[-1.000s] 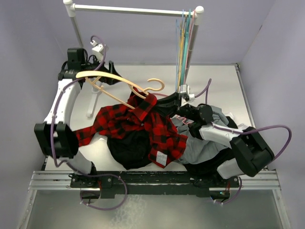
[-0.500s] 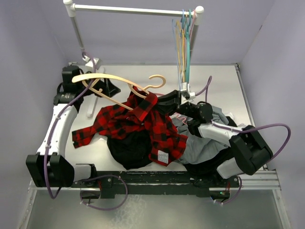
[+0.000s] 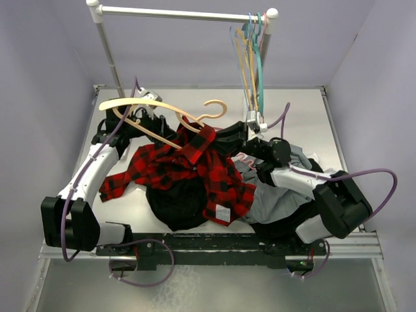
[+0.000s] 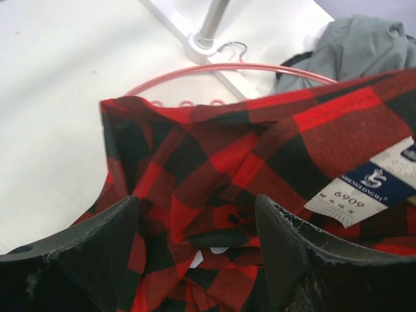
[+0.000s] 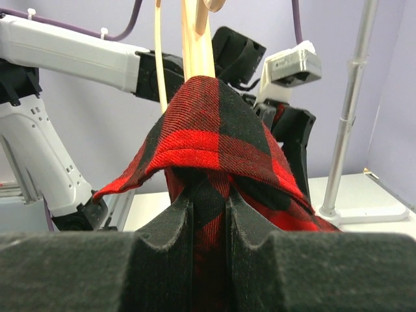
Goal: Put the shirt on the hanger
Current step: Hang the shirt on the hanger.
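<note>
The red-and-black plaid shirt (image 3: 195, 170) lies bunched on the table, its collar lifted. My right gripper (image 3: 235, 138) is shut on that collar, and the fabric shows pinched between its fingers in the right wrist view (image 5: 208, 208). The tan hanger (image 3: 156, 107) hangs tilted in the air with one arm inside the collar. Its neck rises above the cloth in the right wrist view (image 5: 195, 39). My left gripper (image 3: 155, 130) is open just above the shirt's left shoulder. Plaid folds (image 4: 195, 195) fill the gap between its fingers (image 4: 97, 250), next to the shirt's white-and-blue label (image 4: 374, 188).
A white clothes rack (image 3: 182, 13) stands at the back, with several coloured hangers (image 3: 253, 58) at its right end. A black garment (image 3: 179, 203) and a grey garment (image 3: 279, 203) lie beside the shirt. A pink hanger (image 4: 214, 68) and the rack's base (image 4: 201, 42) lie behind the shirt.
My left arm has swung from the far left rear in towards the shirt, and its gripper is now over the plaid cloth. The right gripper and hanger have barely moved.
</note>
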Tool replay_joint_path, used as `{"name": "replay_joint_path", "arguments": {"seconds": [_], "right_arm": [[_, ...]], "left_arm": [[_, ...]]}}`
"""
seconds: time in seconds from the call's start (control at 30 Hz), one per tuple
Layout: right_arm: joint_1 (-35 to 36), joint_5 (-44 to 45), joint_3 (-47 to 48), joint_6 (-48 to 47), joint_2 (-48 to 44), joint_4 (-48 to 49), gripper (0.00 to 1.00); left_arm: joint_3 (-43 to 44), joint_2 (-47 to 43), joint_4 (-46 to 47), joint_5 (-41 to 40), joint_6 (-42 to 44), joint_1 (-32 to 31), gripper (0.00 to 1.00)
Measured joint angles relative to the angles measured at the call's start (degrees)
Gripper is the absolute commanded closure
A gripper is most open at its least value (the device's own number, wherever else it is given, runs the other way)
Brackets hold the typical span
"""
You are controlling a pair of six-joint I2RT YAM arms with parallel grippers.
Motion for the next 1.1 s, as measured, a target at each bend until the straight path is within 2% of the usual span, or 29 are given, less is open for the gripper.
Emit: {"name": "replay_joint_path", "arguments": {"seconds": [0.13, 0.37, 0.47, 0.67, 0.8, 0.83, 1.1], "right_arm": [[0.0, -0.02, 0.24, 0.42, 0.0, 0.02, 1.0], [-0.02, 0.7, 0.24, 0.68, 0.48, -0.72, 1.0], [-0.13, 0.76, 0.24, 0.76, 0.61, -0.76, 1.0], [-0.63, 0.74, 0.26, 1.66, 0.63, -0.81, 1.0], [-0.81, 0.74, 0.26, 1.75, 0.63, -0.81, 1.0], [-0.83, 0.72, 0.26, 1.75, 0.63, -0.81, 1.0], [-1.27, 0.7, 0.26, 1.73, 0.61, -0.48, 1.0]], "left_arm": [[-2.45, 1.55, 2.54, 4.17, 3.39, -0.55, 0.29], [-2.75, 5.68, 4.74, 6.71, 6.82, -0.85, 0.3], [-2.75, 7.04, 4.9, 8.28, 7.89, -0.9, 0.42], [-1.9, 10.64, 1.99, 12.17, 11.96, -1.05, 0.77], [0.0, 12.9, -1.84, 14.08, 14.95, -1.05, 0.92], [0.22, 12.98, -2.62, 14.19, 15.65, -1.05, 0.98], [3.28, 12.98, -10.43, 13.49, 22.6, -0.92, 1.0]]}}
